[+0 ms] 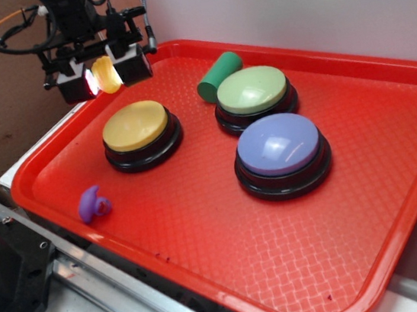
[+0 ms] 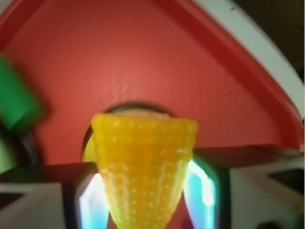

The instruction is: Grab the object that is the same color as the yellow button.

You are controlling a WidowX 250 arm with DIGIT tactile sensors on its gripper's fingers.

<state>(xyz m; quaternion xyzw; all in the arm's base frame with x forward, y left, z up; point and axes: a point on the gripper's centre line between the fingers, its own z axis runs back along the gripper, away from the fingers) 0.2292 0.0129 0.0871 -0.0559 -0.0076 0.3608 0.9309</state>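
My gripper [image 1: 106, 76] is shut on the small yellow ribbed piece [image 1: 106, 75] and holds it in the air above the back left of the red tray [image 1: 199, 203]. In the wrist view the yellow piece [image 2: 143, 171] fills the middle, clamped between the two lit pads [image 2: 93, 205]. The yellow button [image 1: 135, 125], a yellow dome on a black base, stands on the tray just below and in front of the gripper. Only a sliver of it [image 2: 88, 150] shows behind the piece in the wrist view.
A green-topped button [image 1: 252, 90] and a purple-topped button [image 1: 279, 145] stand on the tray to the right. A green cylinder [image 1: 219, 76] lies beside the green button. A small purple piece [image 1: 93, 204] lies near the tray's front left rim. A cardboard wall is behind the arm.
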